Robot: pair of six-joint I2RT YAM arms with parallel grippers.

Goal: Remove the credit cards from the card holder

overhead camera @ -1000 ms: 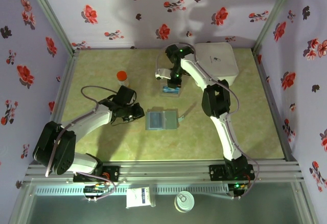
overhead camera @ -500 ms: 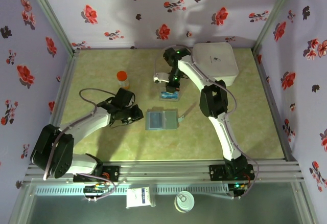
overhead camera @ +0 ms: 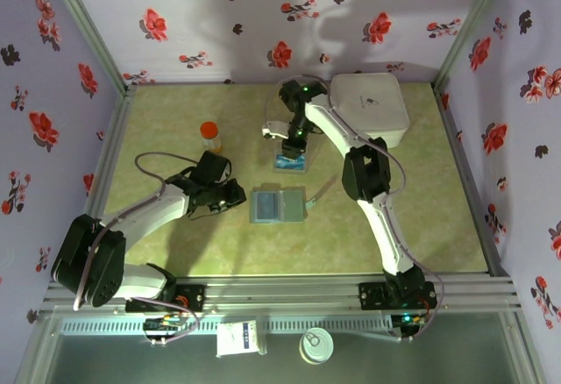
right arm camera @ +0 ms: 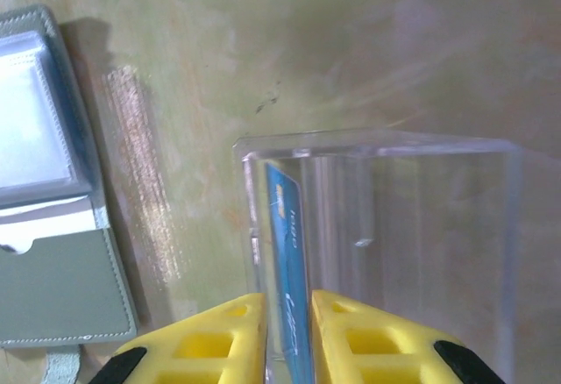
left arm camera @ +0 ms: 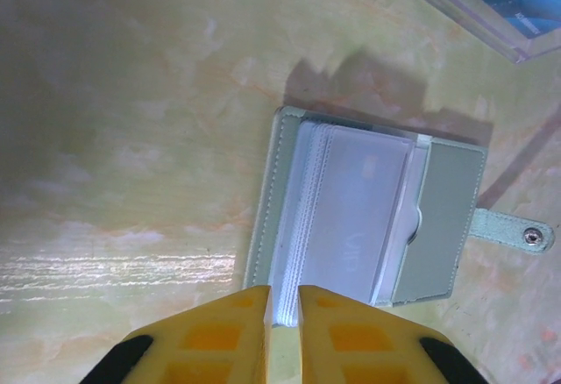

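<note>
From high up at the near edge, we look down on the whole table (overhead camera: pixel 175 112). Our left wrist camera looks down from close by at the card holder (left arm camera: pixel 447 226) — our right wrist camera, closer still, catches one end of it too, beside the clear box (right arm camera: pixel 377 145).

A green-marbled table (overhead camera: pixel 175 252) sits inside lilac walls (overhead camera: pixel 219 16) printed with red flowers. A large white square box (overhead camera: pixel 372 108) lies at the far right corner. A small orange-capped bottle (overhead camera: pixel 210 132) stands upright, well apart to the left. A clear plastic box (right arm camera: pixel 394 143) rests between them. Beyond the front rail lie a round can (overhead camera: pixel 316 345) and a white packet (overhead camera: pixel 239 337).
</note>
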